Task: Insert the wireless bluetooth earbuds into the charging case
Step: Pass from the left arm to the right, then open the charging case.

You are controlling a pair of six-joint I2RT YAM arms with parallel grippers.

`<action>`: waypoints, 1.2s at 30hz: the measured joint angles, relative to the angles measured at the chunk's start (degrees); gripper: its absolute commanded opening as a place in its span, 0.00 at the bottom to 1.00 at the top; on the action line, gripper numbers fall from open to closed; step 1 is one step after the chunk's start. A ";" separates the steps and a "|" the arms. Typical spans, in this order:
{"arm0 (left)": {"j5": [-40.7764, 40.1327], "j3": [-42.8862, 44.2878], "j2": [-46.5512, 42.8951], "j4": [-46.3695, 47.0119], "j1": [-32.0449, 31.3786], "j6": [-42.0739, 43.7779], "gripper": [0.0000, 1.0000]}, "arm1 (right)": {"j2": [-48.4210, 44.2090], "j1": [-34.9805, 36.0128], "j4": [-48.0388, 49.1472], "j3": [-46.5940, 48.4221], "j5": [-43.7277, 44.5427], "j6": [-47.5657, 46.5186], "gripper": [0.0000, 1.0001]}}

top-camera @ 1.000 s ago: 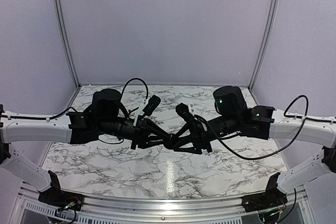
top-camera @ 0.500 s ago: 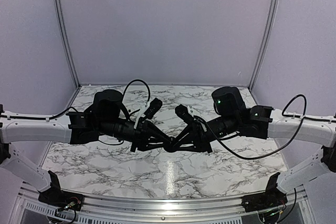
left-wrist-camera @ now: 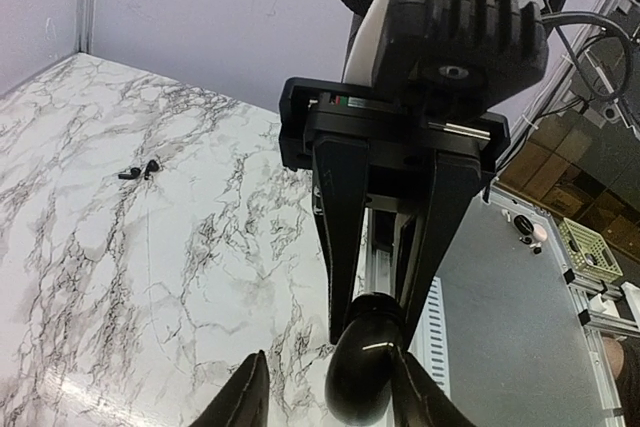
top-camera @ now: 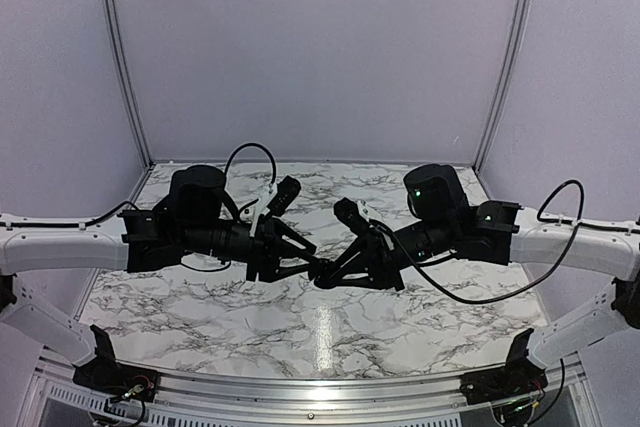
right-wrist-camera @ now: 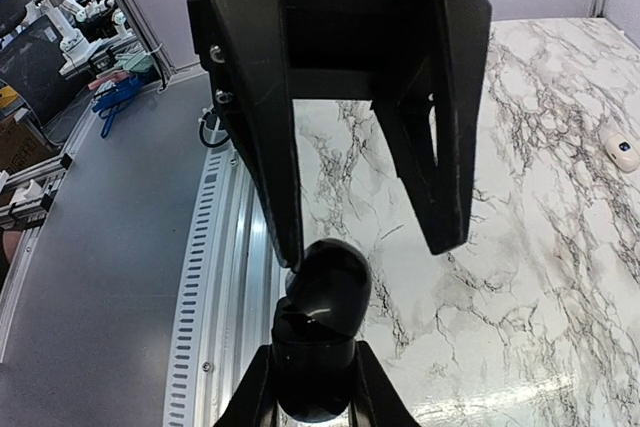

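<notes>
My right gripper (right-wrist-camera: 312, 387) is shut on the lower half of a black rounded, clamshell-like object (right-wrist-camera: 325, 292) and holds it in mid-air above the table's middle (top-camera: 322, 273). My left gripper (left-wrist-camera: 335, 397) is open around the object's upper half (left-wrist-camera: 362, 367). One left finger (right-wrist-camera: 285, 217) touches it and the other stands apart. Two tiny black earbuds (left-wrist-camera: 140, 170) lie on the marble in the left wrist view. A small cream-white case (right-wrist-camera: 620, 152) lies on the marble at the right edge of the right wrist view. Neither gripper is near them.
The marble table (top-camera: 200, 307) has a ribbed metal rail (right-wrist-camera: 225, 247) along its near edge. Purple walls enclose the back and sides. Both arms meet over the table's middle, cables looping above them. Shelving and clutter stand beyond the table.
My left gripper has opened and its arm has drawn back slightly to the left. The right gripper has stayed in place, holding the black object.
</notes>
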 measured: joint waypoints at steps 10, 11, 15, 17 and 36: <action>-4.50 -0.04 -2.08 -0.74 1.07 0.39 0.66 | -0.83 0.00 0.31 -0.02 -1.18 -0.20 0.00; -4.85 -0.09 -2.29 -0.83 1.09 0.48 0.66 | -1.03 0.00 0.42 -0.02 -1.20 -0.20 0.00; -5.81 -1.33 -4.28 -1.11 1.14 0.94 0.72 | -1.99 0.00 1.64 -0.07 -1.38 -0.04 0.00; -5.73 -2.32 -5.68 -1.14 1.14 1.25 0.75 | -2.23 0.00 2.32 -0.07 -1.31 0.04 0.00; -5.79 -0.92 -2.64 -0.79 -2.47 2.40 0.80 | -1.88 0.00 3.69 -0.07 2.36 0.63 0.00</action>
